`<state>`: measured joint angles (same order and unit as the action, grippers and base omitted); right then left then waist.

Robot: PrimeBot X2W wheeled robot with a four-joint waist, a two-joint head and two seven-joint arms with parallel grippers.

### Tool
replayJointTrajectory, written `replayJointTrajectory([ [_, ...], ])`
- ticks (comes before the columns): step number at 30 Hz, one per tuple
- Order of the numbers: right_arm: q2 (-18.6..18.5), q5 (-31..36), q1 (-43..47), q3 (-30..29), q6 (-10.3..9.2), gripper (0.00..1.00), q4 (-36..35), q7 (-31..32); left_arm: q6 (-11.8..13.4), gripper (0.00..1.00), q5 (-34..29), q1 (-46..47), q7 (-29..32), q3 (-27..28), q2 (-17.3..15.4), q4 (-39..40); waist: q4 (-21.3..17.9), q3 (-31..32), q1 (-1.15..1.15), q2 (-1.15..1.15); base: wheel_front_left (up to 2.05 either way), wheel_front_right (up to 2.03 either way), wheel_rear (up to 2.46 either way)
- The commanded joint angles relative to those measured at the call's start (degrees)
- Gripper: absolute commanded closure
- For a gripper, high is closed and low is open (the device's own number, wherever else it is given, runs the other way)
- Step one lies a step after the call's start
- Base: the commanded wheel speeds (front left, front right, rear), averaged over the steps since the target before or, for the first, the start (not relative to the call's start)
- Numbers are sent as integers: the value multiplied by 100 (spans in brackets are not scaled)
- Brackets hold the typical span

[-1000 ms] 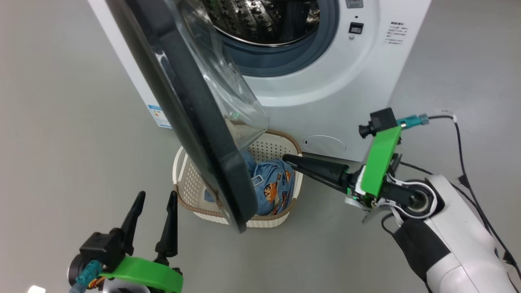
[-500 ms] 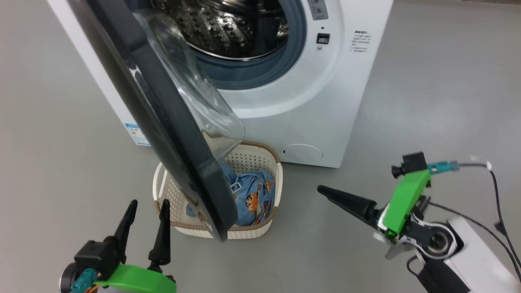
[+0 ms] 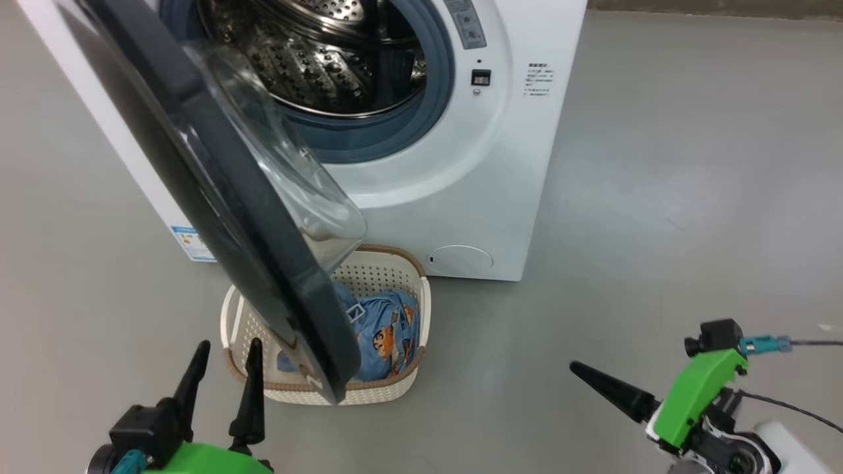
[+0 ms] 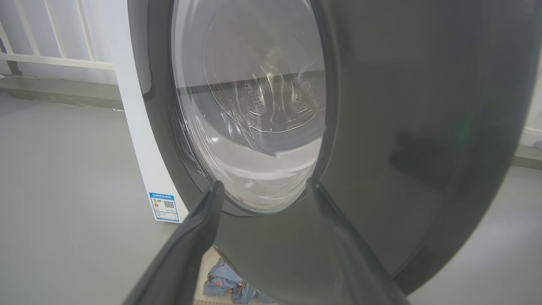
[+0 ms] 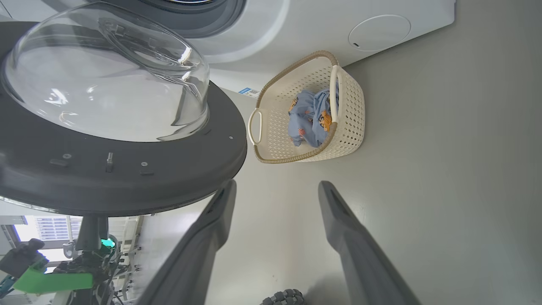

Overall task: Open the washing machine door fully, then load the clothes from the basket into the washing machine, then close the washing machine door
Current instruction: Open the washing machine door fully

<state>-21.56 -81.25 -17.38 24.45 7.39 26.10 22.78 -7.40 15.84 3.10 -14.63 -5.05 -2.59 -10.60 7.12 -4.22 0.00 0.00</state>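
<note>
The white washing machine (image 3: 500, 171) stands with its steel drum (image 3: 316, 59) exposed. Its black door (image 3: 224, 197) is swung out partway, the glass bowl (image 3: 290, 171) facing the machine, and the lower edge hangs over the basket (image 3: 395, 253). The clothes (image 3: 385, 336) lie in the basket, partly hidden by the door. My left gripper (image 3: 228, 345) is open, just outside the door's outer face (image 4: 423, 106). My right gripper (image 3: 576, 366) is open and empty, low over the floor to the right of the basket (image 5: 351, 114) and clothes (image 5: 311, 118).
Bare grey floor surrounds the machine and basket. A blue sticker (image 3: 188, 242) marks the machine's lower left corner, a round cap (image 3: 461, 258) its lower front. A cable (image 3: 790, 408) trails from my right wrist. A white railing (image 4: 51, 42) runs behind the machine.
The camera has moved, shifting the whole picture left. My right gripper has drawn back from the basket's clothes toward the lower right, empty. The door and left gripper hold as before.
</note>
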Motion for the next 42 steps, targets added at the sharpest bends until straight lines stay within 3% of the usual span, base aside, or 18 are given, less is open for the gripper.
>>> replayJointTrajectory([
  [1, -141, 111, 81, 124, 10, 0, -86, -146, -9, 0, -48, 34, -37, 205, -88, 142, -45, 31, 0, 0, 0, 0, 0],
  [19, -922, 1023, 297, 1131, 10, 0, 512, -2754, -9, 0, -39, -64, -37, 236, -65, 119, -185, 68, 0, 0, 0, 0, 0],
  [27, -1056, 1485, 62, 1389, 10, 0, 789, -3736, -9, 0, -19, -68, -37, 254, -57, 108, -165, 80, 0, 0, 0, 0, 0],
  [30, -1055, 1703, -14, 1228, 10, 0, 790, -3769, -9, 0, -18, -69, -37, 269, -56, 109, -169, 75, 0, 0, 0, 0, 0],
  [35, -879, 2744, 99, 67, 10, 0, 436, -3776, -9, 0, -23, -56, -37, 296, -54, 126, -173, 42, 0, 0, 0, 0, 0],
  [42, -365, 4333, 654, -1424, 10, 0, -423, -3777, -9, 0, -35, -33, -37, 317, -50, 141, -168, 26, 0, 0, 0, 0, 0],
])
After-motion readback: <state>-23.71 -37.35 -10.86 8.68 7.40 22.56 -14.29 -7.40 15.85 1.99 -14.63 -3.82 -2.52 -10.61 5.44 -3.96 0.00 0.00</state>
